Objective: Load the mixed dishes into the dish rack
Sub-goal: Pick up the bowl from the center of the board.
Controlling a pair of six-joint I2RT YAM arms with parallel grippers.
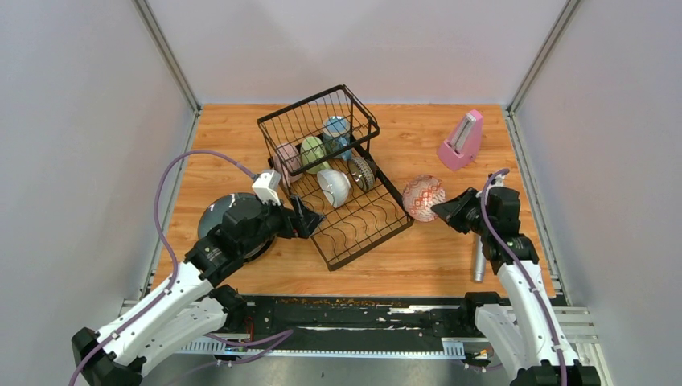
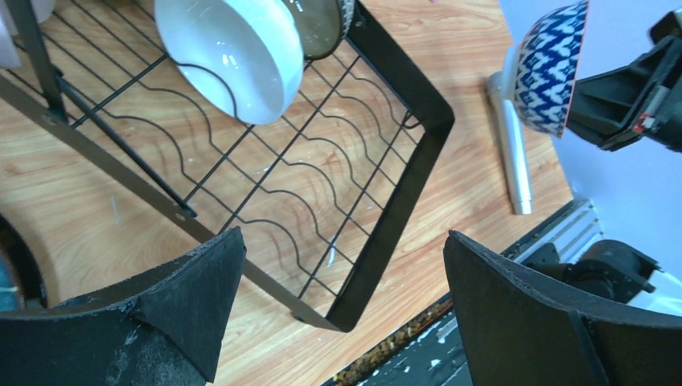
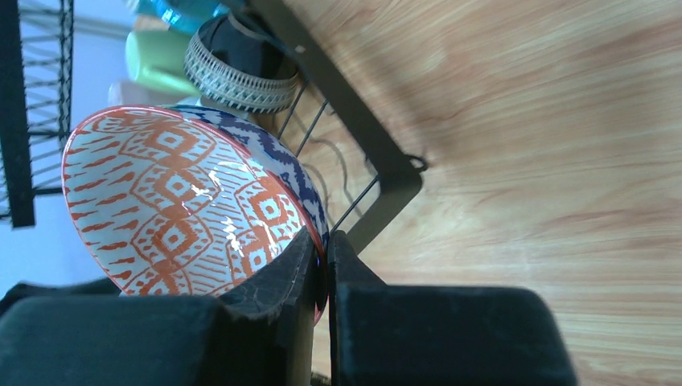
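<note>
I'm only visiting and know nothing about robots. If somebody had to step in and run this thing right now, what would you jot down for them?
Left gripper: fingers wide open, empty, at the near-left side of the dish rack.
Right gripper: fingers shut on the rim of the patterned bowl, held on edge just right of the rack.
Done: pink mug, green mug and blue mug are under the rack's raised basket. White bowl and dark bowl stand in its tray slots.
To do: slot the patterned bowl, then load the dark plate lying on the table left of the rack.
</note>
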